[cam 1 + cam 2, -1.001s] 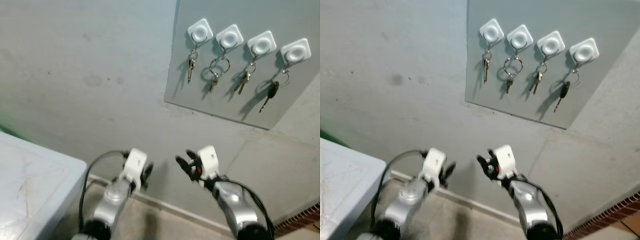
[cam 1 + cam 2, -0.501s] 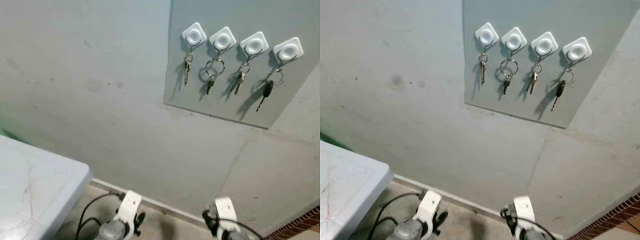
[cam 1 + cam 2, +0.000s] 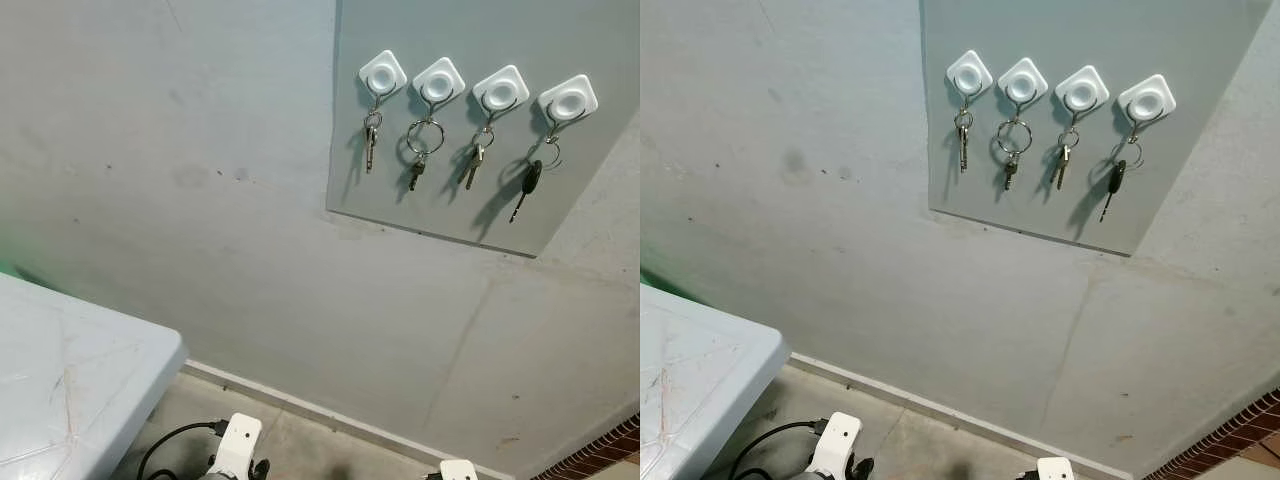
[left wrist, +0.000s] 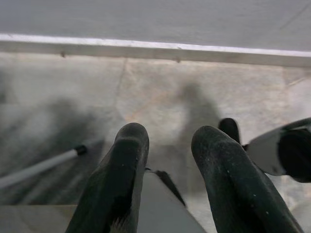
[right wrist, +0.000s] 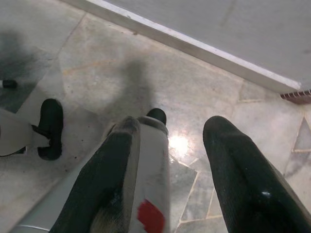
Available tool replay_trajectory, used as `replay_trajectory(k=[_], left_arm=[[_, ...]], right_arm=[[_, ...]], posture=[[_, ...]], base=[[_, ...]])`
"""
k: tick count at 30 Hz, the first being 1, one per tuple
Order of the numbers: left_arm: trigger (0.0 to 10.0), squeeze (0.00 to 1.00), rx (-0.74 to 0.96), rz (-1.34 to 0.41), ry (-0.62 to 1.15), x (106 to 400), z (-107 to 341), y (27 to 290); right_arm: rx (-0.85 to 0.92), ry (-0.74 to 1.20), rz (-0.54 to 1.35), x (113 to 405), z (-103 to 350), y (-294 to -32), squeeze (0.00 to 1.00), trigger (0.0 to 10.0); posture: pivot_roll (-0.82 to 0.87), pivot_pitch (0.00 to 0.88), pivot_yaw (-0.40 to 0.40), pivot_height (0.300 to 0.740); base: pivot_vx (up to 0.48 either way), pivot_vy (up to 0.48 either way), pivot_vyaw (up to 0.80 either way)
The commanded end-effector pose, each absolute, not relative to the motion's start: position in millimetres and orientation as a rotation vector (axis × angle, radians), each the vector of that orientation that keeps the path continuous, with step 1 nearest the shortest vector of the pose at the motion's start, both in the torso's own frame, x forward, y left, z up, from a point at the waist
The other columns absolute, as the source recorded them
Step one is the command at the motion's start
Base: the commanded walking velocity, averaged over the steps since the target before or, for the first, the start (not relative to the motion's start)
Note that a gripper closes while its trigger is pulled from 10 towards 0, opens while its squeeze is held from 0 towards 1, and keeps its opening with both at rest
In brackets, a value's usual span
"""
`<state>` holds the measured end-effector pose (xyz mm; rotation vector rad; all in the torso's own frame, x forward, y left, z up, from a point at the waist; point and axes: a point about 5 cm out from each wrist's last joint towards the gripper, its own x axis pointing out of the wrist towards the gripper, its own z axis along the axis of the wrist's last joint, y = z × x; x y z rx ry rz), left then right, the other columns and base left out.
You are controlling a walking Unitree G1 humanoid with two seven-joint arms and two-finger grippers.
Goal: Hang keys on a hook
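Four white square hooks [image 3: 438, 79] sit in a row on a grey panel [image 3: 450, 215] high on the wall. A set of keys hangs from each: a plain key [image 3: 369, 143], a key on a large ring [image 3: 421, 150], another key [image 3: 474, 162] and a black-headed key [image 3: 528, 182]. Both arms hang low; their white wrists [image 3: 238, 442] just reach the lower edge of the head views. My left gripper [image 4: 170, 133] is open over the floor, holding nothing. My right gripper [image 5: 174, 125] is open too, with no key between its fingers.
A pale table [image 3: 70, 380] stands at the left, close to the wall. A white baseboard [image 3: 330, 415] runs along the stone floor [image 5: 204, 82]. A brick strip [image 3: 612, 448] starts at the lower right. Bare wall lies between the table and the panel.
Both arms have dropped from in front of the wall to the lower edge of the picture. The head view has shifted slightly. The keys still hang on all their hooks.
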<state>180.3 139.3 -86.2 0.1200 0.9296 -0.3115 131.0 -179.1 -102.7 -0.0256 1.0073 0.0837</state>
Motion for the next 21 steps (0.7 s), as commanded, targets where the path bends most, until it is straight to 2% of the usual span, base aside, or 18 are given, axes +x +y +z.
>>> replay_trajectory(k=[1,5,21], left_arm=[[10.0,0.00,0.145,-0.310,0.907,184.3,-84.2,140.1],[10.0,0.00,0.173,-0.305,0.898,182.1,-84.9,143.2],[10.0,0.00,0.108,-0.287,0.938,174.1,-88.8,146.3]], right_arm=[[-0.038,0.995,0.110,134.6,-101.6,-176.0,0.00,10.0],[-0.047,1.003,0.122,133.6,-102.2,-174.6,0.00,10.0],[-0.058,1.067,0.114,118.3,-107.5,-177.9,0.00,10.0]], posture=[[0.09,0.000,0.001,0.740],[0.08,0.000,0.000,0.740],[0.09,0.000,-0.010,0.740]], base=[[0.000,0.000,0.00],[0.000,0.000,0.00],[0.000,0.000,0.00]])
